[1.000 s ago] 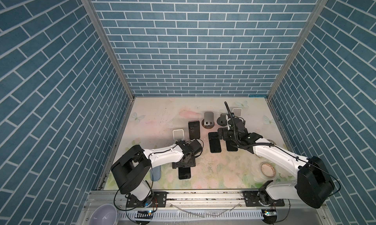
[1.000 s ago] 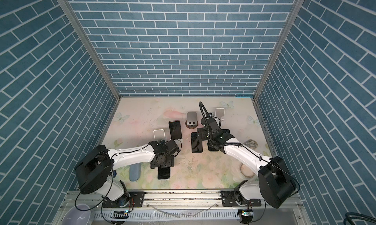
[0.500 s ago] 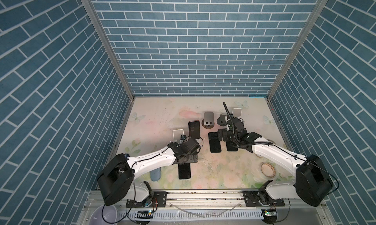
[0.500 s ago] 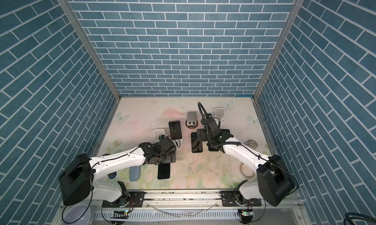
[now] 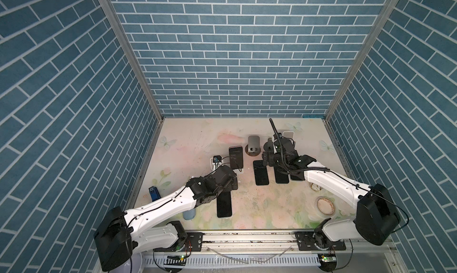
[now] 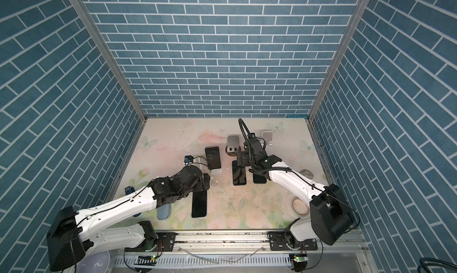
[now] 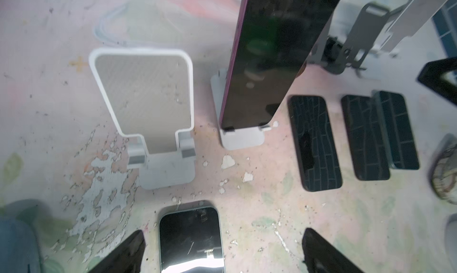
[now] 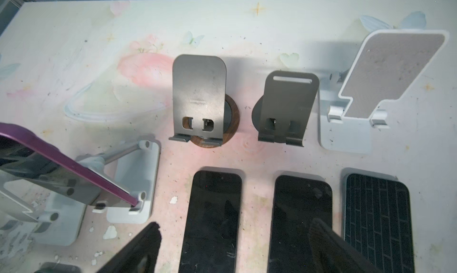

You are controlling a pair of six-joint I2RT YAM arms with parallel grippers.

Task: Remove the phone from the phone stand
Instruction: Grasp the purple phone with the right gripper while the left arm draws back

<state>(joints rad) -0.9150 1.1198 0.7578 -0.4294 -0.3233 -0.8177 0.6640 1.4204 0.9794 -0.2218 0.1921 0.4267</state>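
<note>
While the purple phone (image 7: 269,61) leans upright in its white stand (image 7: 241,138), we note the left gripper (image 7: 222,249) spread and empty short of that stand, the right gripper (image 8: 235,247) also spread. Risk: a skewed approach tips the light stand.

In the left wrist view, the frame edge cuts off the top of the purple-edged dark phone (image 7: 269,61) leaning on its white stand, and the near end of the flat black phone (image 7: 190,239). In both top views, the right arm hides much of the rightmost flat dark phone (image 5: 295,176).
</note>
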